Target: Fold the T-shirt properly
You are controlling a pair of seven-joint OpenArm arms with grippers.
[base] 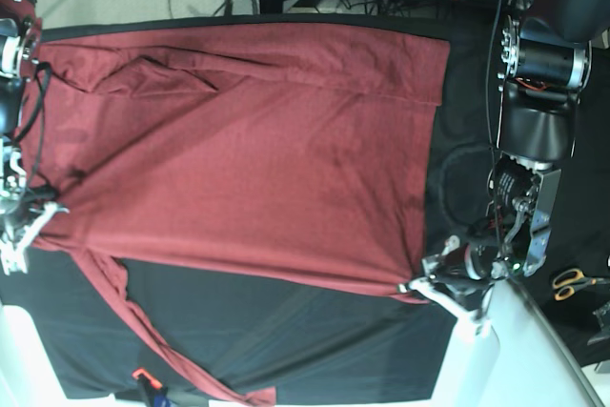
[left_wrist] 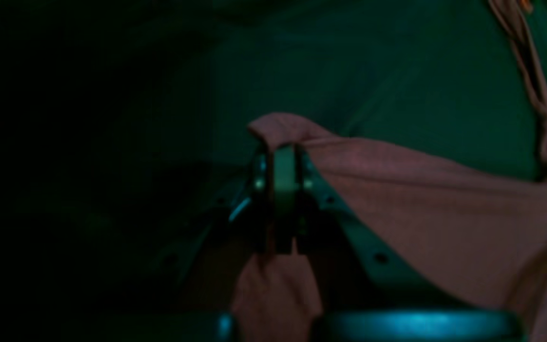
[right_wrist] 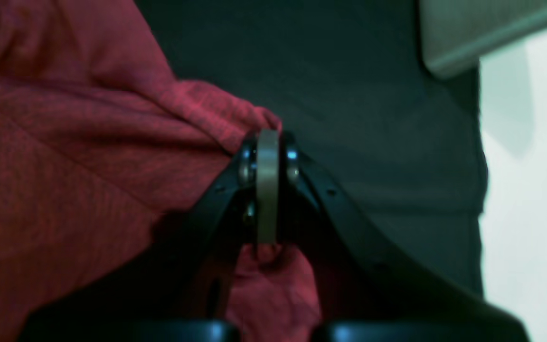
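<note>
T-shirt (base: 248, 150) on black cloth (base: 315, 331), far side folded in; one sleeve trails near. Left gripper (left_wrist: 283, 156) and right gripper (right_wrist: 268, 152) each clenched on shirt corner. Rest of folding remains.

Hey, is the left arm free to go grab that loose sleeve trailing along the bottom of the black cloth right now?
Probably not yet. The left gripper has its jaws shut on a corner of the T-shirt, so it would have to let go first. The trailing sleeve itself lies uncovered on the black cloth.

plain brick-red t-shirt (base: 257, 150) (black cloth (base: 315, 340) beneath)
</note>
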